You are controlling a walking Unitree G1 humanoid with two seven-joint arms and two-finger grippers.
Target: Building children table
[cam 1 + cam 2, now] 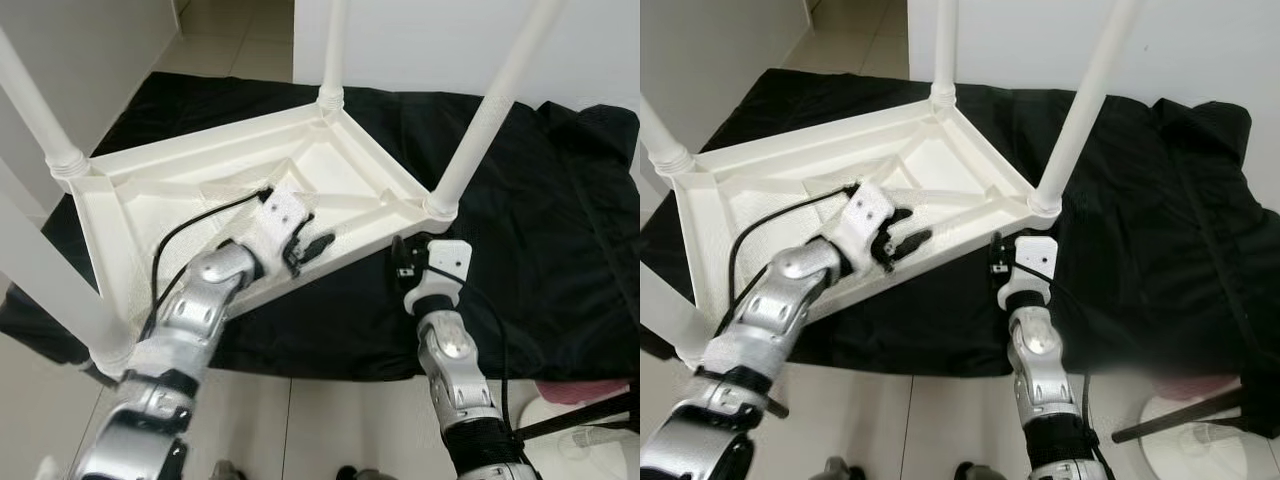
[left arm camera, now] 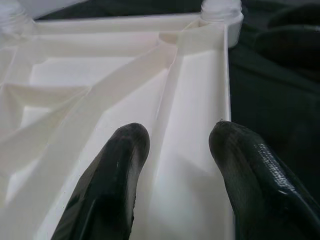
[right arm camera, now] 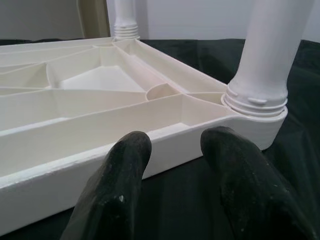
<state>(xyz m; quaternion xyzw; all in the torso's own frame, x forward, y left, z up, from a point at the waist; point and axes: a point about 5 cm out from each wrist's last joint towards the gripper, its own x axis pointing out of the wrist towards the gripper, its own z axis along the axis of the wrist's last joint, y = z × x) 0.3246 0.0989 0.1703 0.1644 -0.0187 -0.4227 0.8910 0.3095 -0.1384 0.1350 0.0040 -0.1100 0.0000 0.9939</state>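
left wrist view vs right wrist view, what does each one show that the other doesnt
Left wrist view: the left fingers spread open, hovering above the ribbed underside of the upturned table, just inside its rim.

Right wrist view: the right fingers open, outside the rim and low over the black cloth, aimed at the table's side wall, with a white leg screwed into the near corner socket.

Both: the white table, the cloth beside it, and open fingers holding nothing.

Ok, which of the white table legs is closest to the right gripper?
The white plastic leg screwed into the upturned tabletop's corner just beyond the right gripper; the other legs stand farther away.
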